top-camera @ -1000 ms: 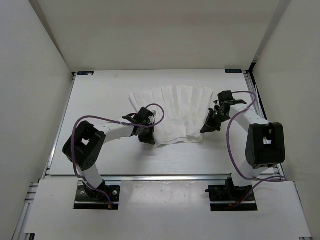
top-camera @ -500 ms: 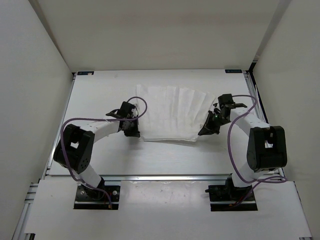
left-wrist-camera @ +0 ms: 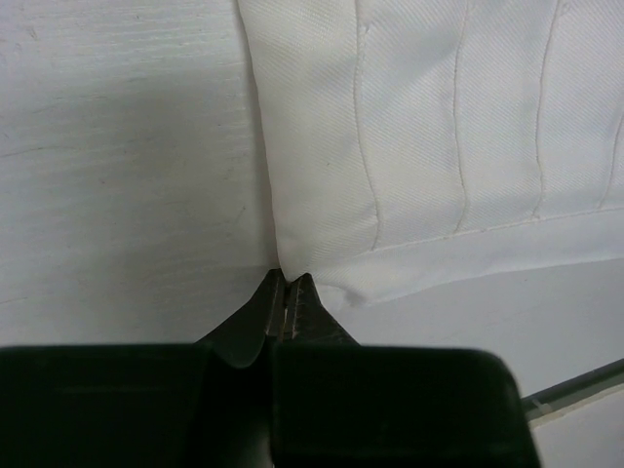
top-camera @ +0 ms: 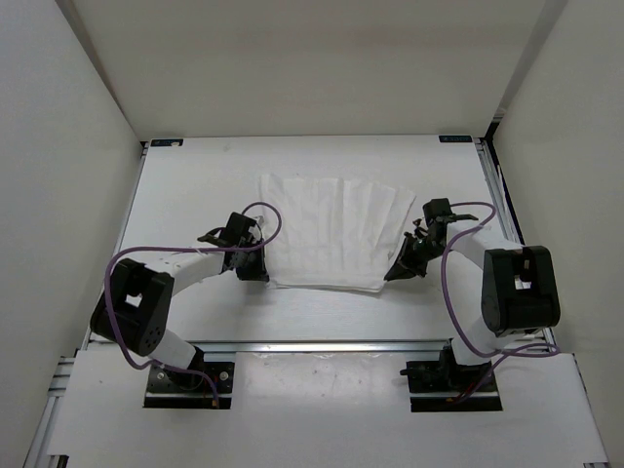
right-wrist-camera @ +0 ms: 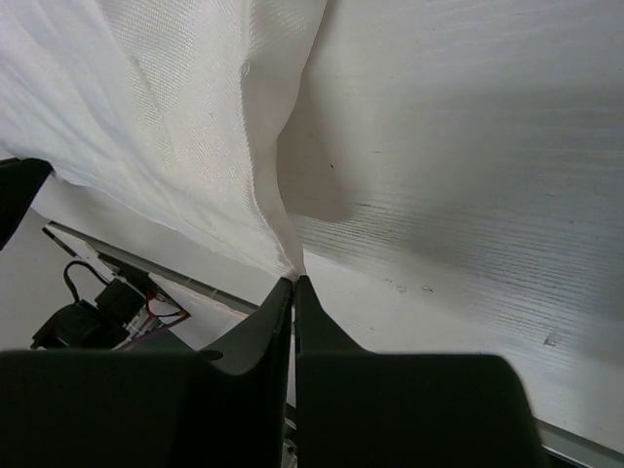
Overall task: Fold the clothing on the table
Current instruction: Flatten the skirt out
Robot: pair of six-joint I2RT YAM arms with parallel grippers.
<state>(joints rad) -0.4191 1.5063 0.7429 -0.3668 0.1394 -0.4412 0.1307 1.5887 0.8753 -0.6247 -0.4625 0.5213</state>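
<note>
**Current state**

1. The clothing [top-camera: 331,232] lies flat on the tabletop [top-camera: 195,195], in its middle part and slightly toward the far side. It is a white pleated piece with its long creases running from the far edge to the near edge.
2. The left end effector [top-camera: 257,274] sits at the near-left corner of the clothing. In the left wrist view its fingers [left-wrist-camera: 292,297] are pressed together, and the hemmed corner of the clothing [left-wrist-camera: 439,146] runs into the tips. The corner is pinched.
3. The right end effector [top-camera: 398,273] sits at the near-right corner. In the right wrist view the left and right fingers are pressed together, and the tip of the clothing [right-wrist-camera: 175,117] is caught between them. The fabric rises slightly from the tabletop just above the grip.
4. Both corners are low, at or just above the tabletop surface, ahead of the near rail [top-camera: 322,343].

**Change from the earlier frames**

- One second earlier, the left end effector is further right, over the near-left part of the clothing. It now stands further left.
- The clothing then shows a bunched fan outline. It is now drawn out wider, with a straighter near edge and a squarer shape.
- The right end effector keeps its corner throughout and shifts only a little toward the near edge.
</note>
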